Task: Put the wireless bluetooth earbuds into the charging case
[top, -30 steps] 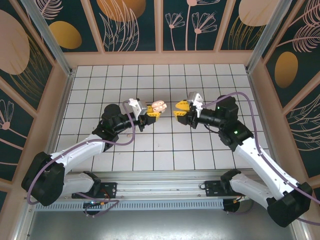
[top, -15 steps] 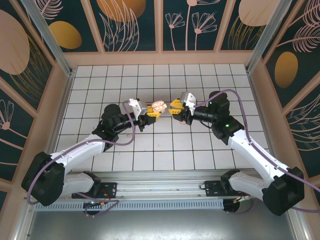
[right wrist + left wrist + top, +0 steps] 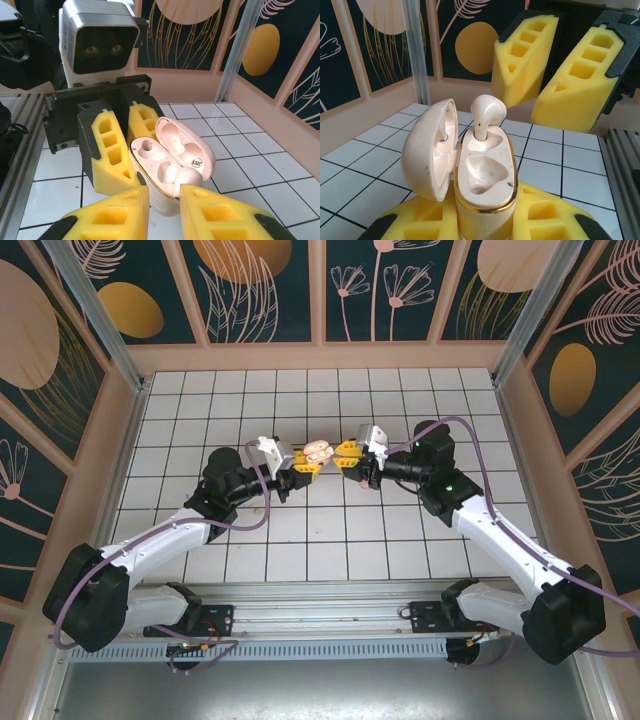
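Note:
My left gripper [image 3: 305, 468] is shut on the charging case [image 3: 482, 170], a pale pink case with a gold rim, held upright above the tiles with its lid [image 3: 432, 145] swung open. One earbud [image 3: 487, 112] stands stem-down in the case's far socket, its round head sticking up; the near socket holds nothing. My right gripper [image 3: 347, 457] faces the case from the right, tips almost at it. In the right wrist view its jaws [image 3: 165, 190] stand slightly apart, open, with the earbud's head [image 3: 187, 177] just beyond the gap. Nothing sits between its yellow fingers [image 3: 575, 85].
Both arms meet over the middle of the white tiled floor [image 3: 330, 530]. Wooden walls with dark patterned panels [image 3: 260, 290] ring it, with aluminium posts [image 3: 95, 305] at the corners. A purple cable [image 3: 480, 435] loops over the right arm.
My right gripper has moved left, up to the open case, and its jaws have narrowed. The left gripper and the case have stayed put.

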{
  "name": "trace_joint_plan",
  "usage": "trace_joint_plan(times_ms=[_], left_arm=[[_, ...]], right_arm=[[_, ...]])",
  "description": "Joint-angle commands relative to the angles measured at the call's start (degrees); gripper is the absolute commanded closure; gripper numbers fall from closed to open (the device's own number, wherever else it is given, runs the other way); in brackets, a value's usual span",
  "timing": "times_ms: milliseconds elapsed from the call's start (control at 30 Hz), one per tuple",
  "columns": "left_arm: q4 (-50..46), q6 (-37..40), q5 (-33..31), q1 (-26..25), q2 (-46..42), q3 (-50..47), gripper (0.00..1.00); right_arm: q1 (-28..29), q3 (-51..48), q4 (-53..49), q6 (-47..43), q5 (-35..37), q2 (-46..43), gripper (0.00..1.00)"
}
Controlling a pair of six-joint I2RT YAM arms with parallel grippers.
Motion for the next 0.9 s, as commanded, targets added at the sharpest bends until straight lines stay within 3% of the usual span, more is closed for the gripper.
trace_joint_plan(times_ms=[0, 600, 867], left_arm=[[1.1, 1.4, 1.0, -0.2, -0.5, 2.0, 0.85], [1.2, 1.4, 0.8, -0.3, -0.7, 1.9, 0.85], [1.2, 1.7, 1.0, -0.2, -0.8, 1.9, 0.85]], right_arm=[[0.6, 0.3, 3.2, 0.8, -1.7, 0.6, 0.77], [2.9, 2.3, 0.9, -0.5, -2.4, 2.6, 0.83], [1.5, -1.1, 2.0, 0.6, 0.9, -3.4, 0.79]])
